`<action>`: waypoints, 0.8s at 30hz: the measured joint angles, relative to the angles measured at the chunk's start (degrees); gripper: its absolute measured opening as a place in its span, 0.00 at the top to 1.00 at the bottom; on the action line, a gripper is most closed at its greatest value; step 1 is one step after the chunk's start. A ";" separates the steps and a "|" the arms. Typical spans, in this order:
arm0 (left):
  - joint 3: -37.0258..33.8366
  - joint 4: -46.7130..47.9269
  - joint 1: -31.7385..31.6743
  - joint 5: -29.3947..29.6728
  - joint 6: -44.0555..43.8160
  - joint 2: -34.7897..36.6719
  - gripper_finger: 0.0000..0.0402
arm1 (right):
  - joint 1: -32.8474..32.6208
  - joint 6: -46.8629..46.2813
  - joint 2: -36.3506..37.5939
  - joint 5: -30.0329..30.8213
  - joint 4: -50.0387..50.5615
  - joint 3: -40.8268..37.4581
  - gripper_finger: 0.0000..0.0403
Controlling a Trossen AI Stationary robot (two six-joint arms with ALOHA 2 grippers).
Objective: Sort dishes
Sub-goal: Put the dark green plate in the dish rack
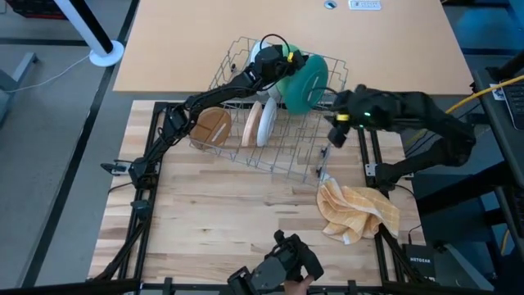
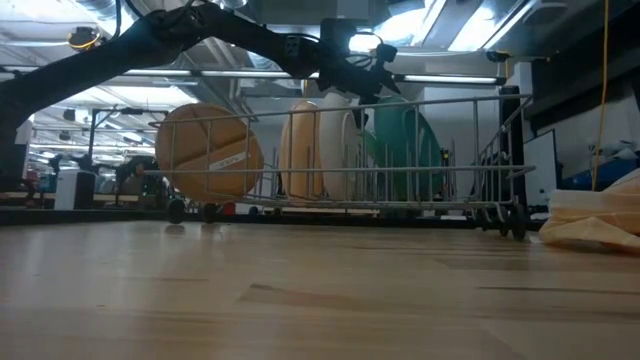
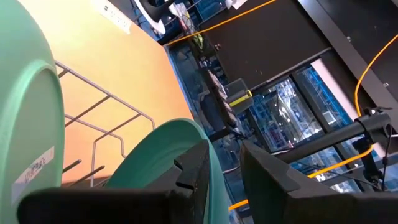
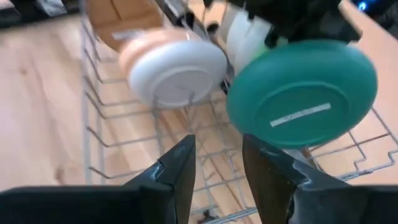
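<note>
From above, the left gripper (image 1: 282,59) reaches over the wire rack (image 1: 237,139), at the green plate's (image 1: 304,82) rim. Its wrist camera shows fingers (image 3: 193,177) clamped on that rim. The right gripper (image 4: 214,168) hovers beside the rack, jaws apart, empty

The only readable text is "NETGEAR", printed on a black box (image 1: 425,263) at the counter's edge in the high view. A white sticker on the teal plate (image 4: 303,92), one on the brown plate (image 2: 208,153) and one on a green plate (image 3: 28,130) carry print too small to read.
</note>
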State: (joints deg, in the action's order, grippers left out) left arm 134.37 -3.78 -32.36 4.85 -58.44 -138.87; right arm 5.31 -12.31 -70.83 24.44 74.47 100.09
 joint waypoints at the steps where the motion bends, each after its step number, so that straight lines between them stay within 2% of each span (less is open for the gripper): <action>1: 0.00 0.01 0.00 -0.01 -0.02 0.00 0.80 | 1.76 0.67 -0.02 -0.75 -0.99 -1.73 0.66; 6: 0.04 0.05 0.00 -0.03 -0.11 0.00 0.80 | 11.25 4.08 0.00 -4.02 -5.52 -8.95 0.66; 13: 0.04 -0.75 0.02 0.48 0.22 0.00 0.80 | 22.53 10.41 0.00 -17.55 -16.19 -17.96 0.66; 19: 0.09 -2.10 0.02 2.72 0.60 0.11 0.80 | 26.42 13.95 -0.30 -31.48 -28.45 -24.14 0.66; 24: 0.09 -2.02 0.00 2.68 0.86 0.11 0.80 | 26.62 17.09 -3.01 -33.70 -34.25 -26.77 0.66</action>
State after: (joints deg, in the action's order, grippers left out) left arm 134.45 -5.80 -32.36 7.53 -57.58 -138.76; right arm 31.92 4.77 -73.83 -9.26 40.22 73.32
